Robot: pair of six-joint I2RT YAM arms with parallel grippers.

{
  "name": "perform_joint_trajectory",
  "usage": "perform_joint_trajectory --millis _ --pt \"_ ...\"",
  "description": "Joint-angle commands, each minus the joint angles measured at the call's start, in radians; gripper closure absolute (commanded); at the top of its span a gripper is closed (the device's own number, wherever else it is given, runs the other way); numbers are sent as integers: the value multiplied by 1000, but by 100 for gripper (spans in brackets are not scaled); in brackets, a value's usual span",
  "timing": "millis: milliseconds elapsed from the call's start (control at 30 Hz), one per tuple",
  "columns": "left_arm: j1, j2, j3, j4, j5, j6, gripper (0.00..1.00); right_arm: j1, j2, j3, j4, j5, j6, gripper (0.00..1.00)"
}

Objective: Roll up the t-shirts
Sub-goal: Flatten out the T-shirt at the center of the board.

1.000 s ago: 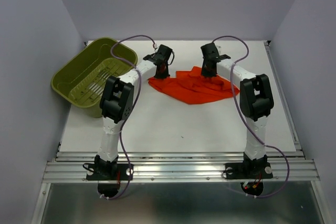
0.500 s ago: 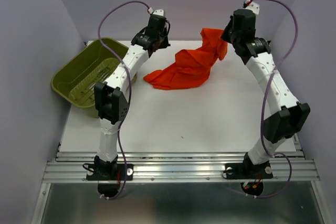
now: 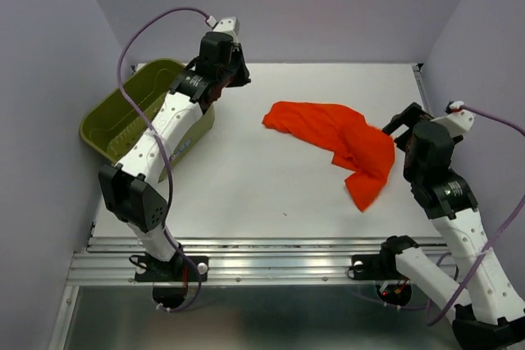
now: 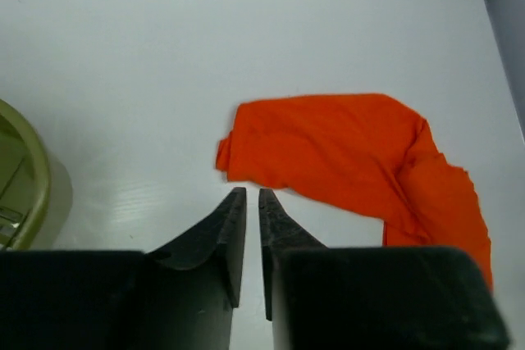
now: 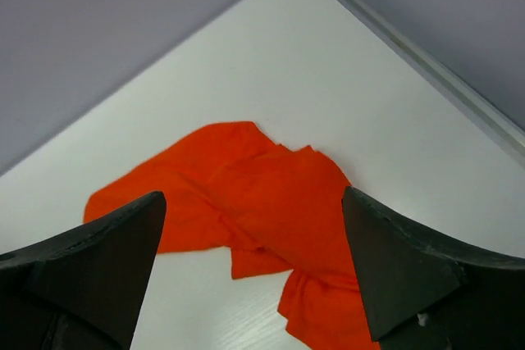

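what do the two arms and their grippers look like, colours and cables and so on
The left arm and right arm have white links joined by chunky black joint housings. A thin purple cable loops loosely along each, ending in a small white plug near the wrist. The left gripper and right gripper carry matte black fingers tapering to wedge tips. Small white markings show on the black wrist housings.

I see my soft cloth t-shirt (image 3: 332,133) plain bright orange-red, the flat table (image 3: 246,186) white, the slotted plastic basket (image 3: 111,120) olive-green, my fingers (image 4: 223,235) black.
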Motion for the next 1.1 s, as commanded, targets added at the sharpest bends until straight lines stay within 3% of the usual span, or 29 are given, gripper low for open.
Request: perform_joint_trajectory --millis 0,133,167,267,400,633,700,800,900,1067 --pt "-53 78 -38 20 93 3 72 -2 47 -45 -77 95 133 7" --pt "-126 180 18 -23 85 26 53 -2 294 46 -85 -54 75 9" --pt "-142 180 25 -31 84 28 52 -2 341 62 -93 -87 59 10" --pt "-174 240 13 -28 100 20 33 -2 480 99 -151 -165 87 16" --pt "-200 307 -13 -11 142 2 22 -2 524 42 -150 -260 122 19" --pt "-262 398 -18 29 183 -30 20 -11 550 -67 -130 -376 167 27" --pt "-257 430 -1 26 121 -38 20 -11 558 -79 -105 -397 168 30" --pt "-225 479 39 12 64 -38 18 -11 570 -79 -88 -402 156 30" --pt "-183 520 74 6 25 -41 8 -11 596 -73 -90 -362 150 29" --pt "-147 593 148 7 10 -32 6 -56 605 -85 -96 -328 138 28"
